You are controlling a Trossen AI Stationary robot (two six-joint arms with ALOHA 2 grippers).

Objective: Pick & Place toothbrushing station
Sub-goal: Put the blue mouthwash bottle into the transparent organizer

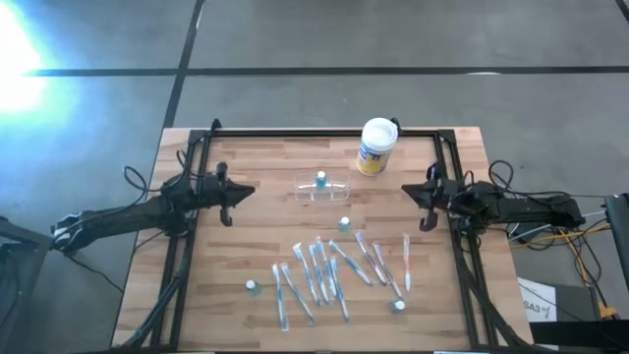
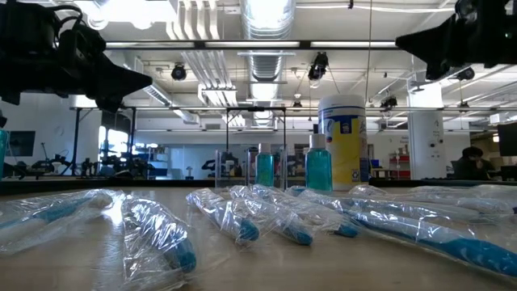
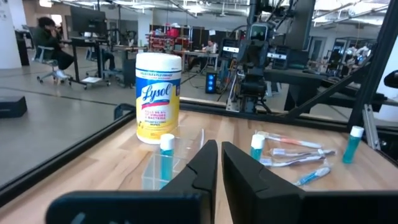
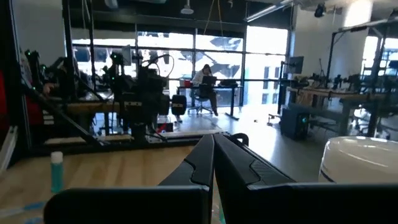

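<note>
— So, where does the toothbrushing station (image 1: 321, 189) stand?
— Toward the back of the wooden table (image 1: 246, 246), between the two arms; it is a clear plastic holder with one small teal bottle (image 1: 320, 180) upright in it; the white canister with the yellow label (image 1: 375, 147) stands just behind it and to the right.
— And the left gripper (image 1: 227, 205)?
— It hangs above the table to the left of the holder, apart from it; its fingers (image 3: 205, 165) stand a narrow slit apart and hold nothing.
— The right gripper (image 1: 426, 208)?
— Off to the right of the holder, well apart; fingers pressed together, empty.
— What lies nearer the front?
— Wrapped toothbrushes (image 1: 324, 270) scattered loosely; three more small teal bottles (image 1: 344, 224) stand among them.
</note>
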